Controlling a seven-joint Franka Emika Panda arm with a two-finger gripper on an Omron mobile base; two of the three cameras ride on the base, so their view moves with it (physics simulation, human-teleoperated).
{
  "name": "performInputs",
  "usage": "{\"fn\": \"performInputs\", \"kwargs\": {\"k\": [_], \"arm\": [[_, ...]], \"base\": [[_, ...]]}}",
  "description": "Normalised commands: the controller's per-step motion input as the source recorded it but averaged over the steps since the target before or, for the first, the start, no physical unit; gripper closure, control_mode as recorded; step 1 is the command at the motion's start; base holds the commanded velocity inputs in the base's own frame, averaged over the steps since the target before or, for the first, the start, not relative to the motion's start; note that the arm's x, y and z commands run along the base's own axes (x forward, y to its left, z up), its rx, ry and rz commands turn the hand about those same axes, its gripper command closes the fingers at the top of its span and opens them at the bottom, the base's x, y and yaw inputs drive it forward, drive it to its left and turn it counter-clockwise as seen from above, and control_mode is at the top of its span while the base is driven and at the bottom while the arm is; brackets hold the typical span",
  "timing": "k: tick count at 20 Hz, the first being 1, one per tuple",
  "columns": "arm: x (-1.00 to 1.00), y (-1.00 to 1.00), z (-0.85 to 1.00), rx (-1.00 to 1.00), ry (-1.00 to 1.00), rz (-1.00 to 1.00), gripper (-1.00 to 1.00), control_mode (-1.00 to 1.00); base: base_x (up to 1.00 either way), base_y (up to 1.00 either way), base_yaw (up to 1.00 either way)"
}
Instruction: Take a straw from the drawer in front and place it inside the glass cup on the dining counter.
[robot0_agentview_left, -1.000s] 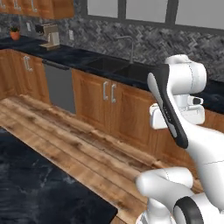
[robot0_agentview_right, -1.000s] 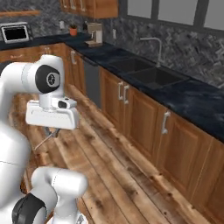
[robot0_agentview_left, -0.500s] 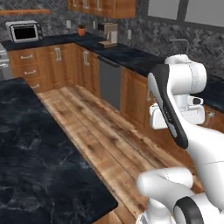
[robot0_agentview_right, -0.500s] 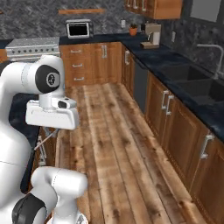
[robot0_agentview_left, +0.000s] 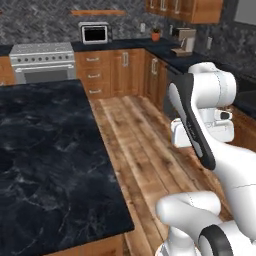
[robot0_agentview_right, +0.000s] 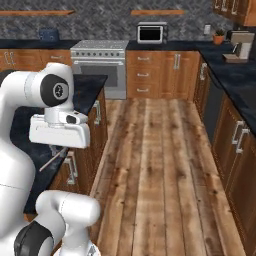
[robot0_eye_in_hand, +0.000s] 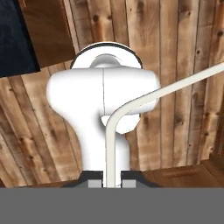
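My gripper (robot0_eye_in_hand: 112, 184) is shut on the straw (robot0_eye_in_hand: 113, 148), which rises from between the fingertips, bends and runs off to the right; it looks pale in the hand view. Seen from the right base, the straw (robot0_agentview_right: 50, 162) is a thin pinkish line slanting down-left under the gripper (robot0_agentview_right: 61, 151), beside the dining counter (robot0_agentview_right: 87, 82). The counter's black marble slab (robot0_agentview_left: 45, 150) spreads over the left half of the left base view, with the hand held over the floor to its right. The glass cup and the drawer are out of view.
A stove (robot0_agentview_right: 97, 60) and a microwave (robot0_agentview_right: 151, 34) stand at the far wall. A coffee machine (robot0_agentview_right: 239, 45) sits on the worktop along the right, above wooden cabinets (robot0_agentview_right: 235, 145). A plank floor aisle (robot0_agentview_right: 160, 165) runs between them and the dining counter.
The whole scene has swung: the base has turned from the sink-side cabinets toward the dining counter and stove. The arm keeps its pose, the straw still in the gripper.
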Motion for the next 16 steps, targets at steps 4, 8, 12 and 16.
{"fn": "performInputs", "kwargs": {"k": [4,8,12,16], "arm": [[0.00,0.00,0.00,0.00,0.00,0.00,1.00,1.00],[0.00,0.00,0.00,0.00,0.00,0.00,1.00,1.00],[0.00,0.00,0.00,0.00,0.00,0.00,1.00,1.00],[0.00,0.00,0.00,0.00,0.00,0.00,1.00,1.00]], "base": [[0.00,0.00,0.57],[0.00,0.00,0.57],[0.00,0.00,0.55],[0.00,0.00,0.45]]}}
